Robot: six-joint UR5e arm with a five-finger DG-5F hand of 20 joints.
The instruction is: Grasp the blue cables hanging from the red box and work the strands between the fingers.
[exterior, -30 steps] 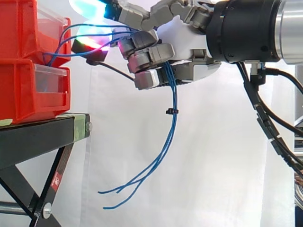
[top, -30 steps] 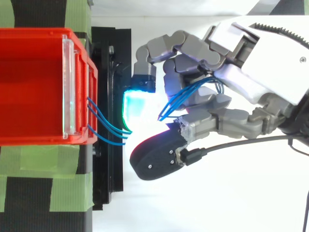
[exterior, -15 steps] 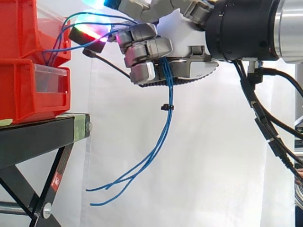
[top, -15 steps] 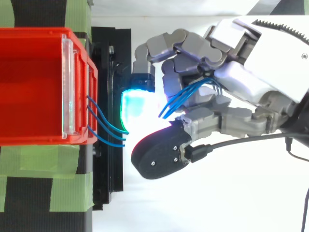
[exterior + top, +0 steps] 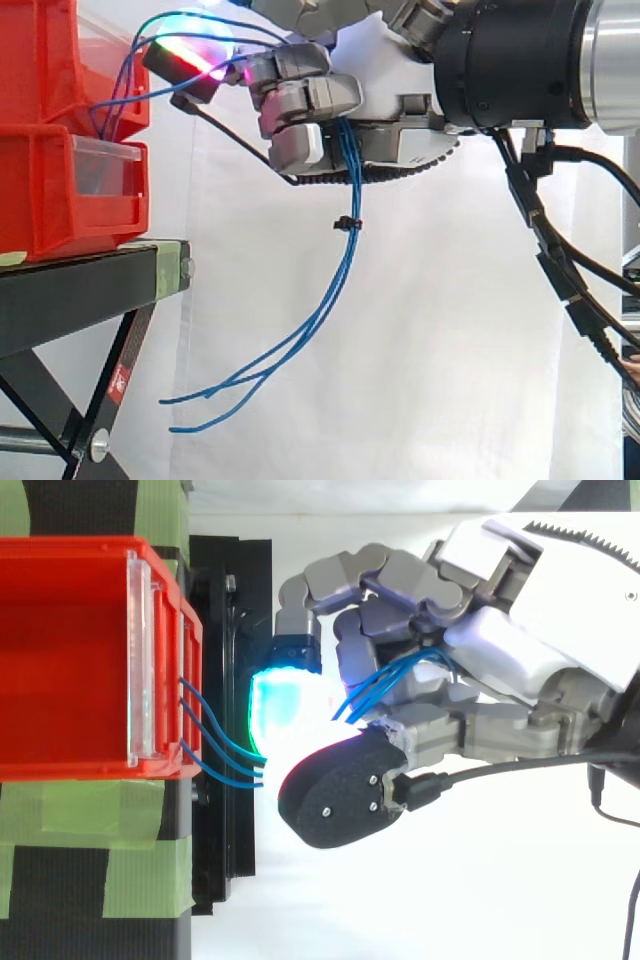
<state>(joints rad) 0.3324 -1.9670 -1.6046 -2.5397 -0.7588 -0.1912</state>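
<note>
Thin blue cables (image 5: 345, 250) run out of the upper red box (image 5: 60, 60), arch over to my hand (image 5: 380, 95) and drop from it in a loose bundle, bound by a small black tie, with free ends near the stand's leg. My fingers are curled round the strands, which pass between them. From above, the cables (image 5: 215, 745) leave the front of the red box (image 5: 60, 660) and reappear inside the curled hand (image 5: 500, 665). A glowing cyan fingertip (image 5: 285, 700) sits just off the box front.
A second red bin (image 5: 70, 195) sits under the upper one on a black stand (image 5: 90, 290) with crossed legs. Green tape (image 5: 95, 865) holds the stand top. A white curtain hangs behind, with open air below the hand.
The hand has risen slightly and shifted its fingers along the strands. The hanging bundle has swung left, its free ends now closer to the stand's leg.
</note>
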